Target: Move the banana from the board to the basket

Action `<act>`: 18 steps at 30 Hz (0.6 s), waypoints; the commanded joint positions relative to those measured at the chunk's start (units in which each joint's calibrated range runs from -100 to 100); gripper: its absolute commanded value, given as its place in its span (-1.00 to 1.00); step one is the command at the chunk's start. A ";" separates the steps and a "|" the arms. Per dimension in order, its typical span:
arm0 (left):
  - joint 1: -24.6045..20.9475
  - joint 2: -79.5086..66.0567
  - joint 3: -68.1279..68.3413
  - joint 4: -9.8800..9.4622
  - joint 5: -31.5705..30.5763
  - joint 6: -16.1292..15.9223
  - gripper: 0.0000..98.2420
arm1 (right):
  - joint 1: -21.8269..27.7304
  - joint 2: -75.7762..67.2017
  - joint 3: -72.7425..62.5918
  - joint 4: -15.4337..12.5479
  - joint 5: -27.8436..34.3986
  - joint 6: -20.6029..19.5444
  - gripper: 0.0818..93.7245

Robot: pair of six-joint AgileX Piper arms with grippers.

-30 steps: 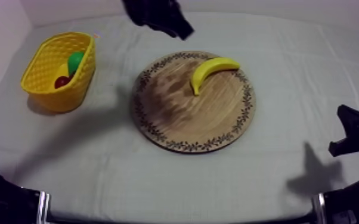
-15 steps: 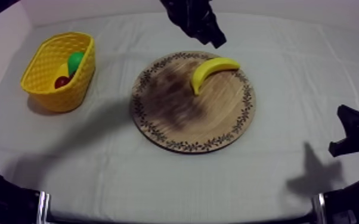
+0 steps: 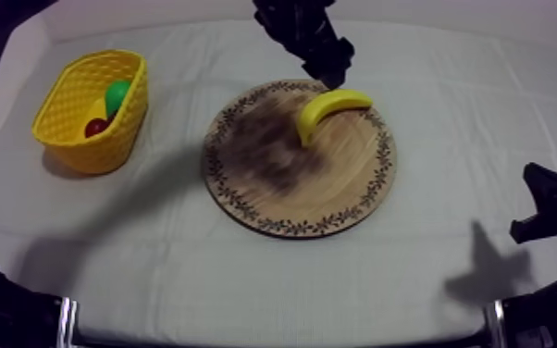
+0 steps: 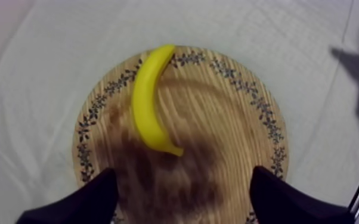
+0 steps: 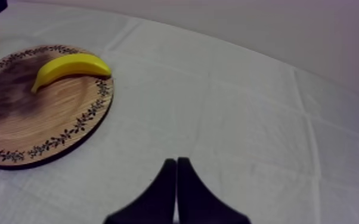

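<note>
A yellow banana (image 3: 330,109) lies curved on the far right part of the round wooden board (image 3: 338,185) with the patterned rim. My left gripper (image 3: 328,65) hangs over the board's far rim, just behind the banana. From the left wrist, its black fingers (image 4: 92,196) stand wide apart with nothing between them, and the banana (image 4: 149,101) lies ahead on the board (image 4: 235,143). The yellow basket (image 3: 65,106) stands at the far left. My right gripper (image 5: 176,179) is shut as a narrow wedge over the cloth, right of the board (image 5: 39,119) and the banana (image 5: 68,67).
Inside the basket lie a green fruit (image 3: 117,95) and a small red fruit (image 3: 96,127). My right arm (image 3: 550,208) rests low at the table's right edge. Bare cloth stretches between the basket and the board and along the front.
My left gripper has travelled right along the table's far side and come down a little toward the banana. The banana, board, basket and right arm have not moved.
</note>
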 commanded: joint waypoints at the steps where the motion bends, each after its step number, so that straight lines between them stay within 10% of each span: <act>1: -0.02 1.87 -0.82 0.07 0.09 -0.15 0.75 | 0.00 0.00 0.05 -0.02 -0.02 0.00 -1.00; 18: -1.22 23.47 -21.35 1.41 5.19 -1.28 0.79 | 0.00 0.00 0.05 -0.02 -0.02 0.00 -1.00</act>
